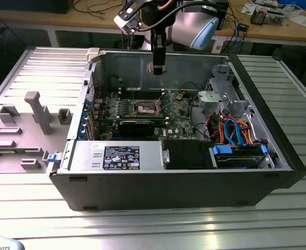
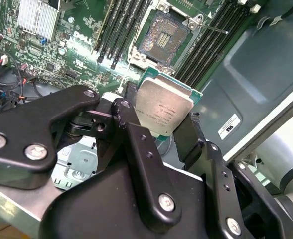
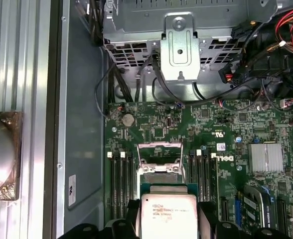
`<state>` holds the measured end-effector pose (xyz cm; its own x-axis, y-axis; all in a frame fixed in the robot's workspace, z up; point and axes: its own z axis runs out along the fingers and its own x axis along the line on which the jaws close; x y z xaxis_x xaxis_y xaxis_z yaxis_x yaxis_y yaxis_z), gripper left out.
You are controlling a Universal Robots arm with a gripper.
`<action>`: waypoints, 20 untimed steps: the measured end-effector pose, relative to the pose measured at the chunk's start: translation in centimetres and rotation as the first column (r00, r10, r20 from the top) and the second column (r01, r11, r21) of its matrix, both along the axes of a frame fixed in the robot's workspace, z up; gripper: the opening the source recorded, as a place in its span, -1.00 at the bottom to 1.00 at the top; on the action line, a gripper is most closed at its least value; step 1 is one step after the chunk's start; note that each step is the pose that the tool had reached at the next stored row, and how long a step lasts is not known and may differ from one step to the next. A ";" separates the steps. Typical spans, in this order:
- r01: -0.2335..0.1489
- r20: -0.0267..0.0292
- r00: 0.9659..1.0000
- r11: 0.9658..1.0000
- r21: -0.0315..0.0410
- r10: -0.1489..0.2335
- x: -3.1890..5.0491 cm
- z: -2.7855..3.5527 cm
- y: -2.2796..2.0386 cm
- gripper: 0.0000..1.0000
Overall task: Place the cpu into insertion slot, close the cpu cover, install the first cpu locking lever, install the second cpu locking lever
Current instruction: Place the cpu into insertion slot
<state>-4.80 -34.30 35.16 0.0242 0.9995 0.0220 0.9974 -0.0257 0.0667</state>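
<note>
My gripper (image 2: 159,130) is shut on the cpu (image 2: 164,112), a flat square chip with a silver-grey top, its black fingers (image 2: 130,122) pressing two opposite edges. In the exterior view the gripper (image 1: 157,68) hangs inside the open computer case, well above the motherboard. The insertion slot (image 2: 160,37) lies bare beneath, with a dark centre and a silver rim. In the first wrist view the cpu (image 3: 167,214) sits just short of the insertion slot (image 3: 159,174), and the cpu cover (image 3: 159,152) stands raised at the slot's far side. One thin locking lever (image 2: 211,29) sticks out beside the slot.
Long black memory slots (image 3: 119,179) flank the socket on both sides. A finned heatsink (image 3: 266,157), a metal drive cage (image 3: 181,45) and bundled cables (image 1: 236,130) crowd the board. The power supply (image 1: 116,154) fills the case front. A grey fixture (image 1: 36,112) stands on the table outside.
</note>
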 end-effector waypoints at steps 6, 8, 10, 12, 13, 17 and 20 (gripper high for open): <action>0.000 0.000 1.000 1.000 0.000 0.000 0.00 0.00 0.00 0.08; -0.002 0.000 1.000 1.000 0.000 0.002 -0.12 -0.03 0.00 0.08; -0.016 0.000 1.000 1.000 0.000 0.016 -0.33 -0.16 0.00 0.08; -0.023 0.000 1.000 1.000 0.000 0.023 -0.51 -0.26 0.00 0.08; -0.023 -0.003 1.000 1.000 0.000 0.023 -0.60 -0.35 0.02 0.08; -0.024 -0.008 1.000 1.000 0.000 0.024 -0.83 -0.74 0.06 0.08; -0.043 -0.008 0.999 0.999 0.000 0.043 -0.93 -1.47 0.06 0.08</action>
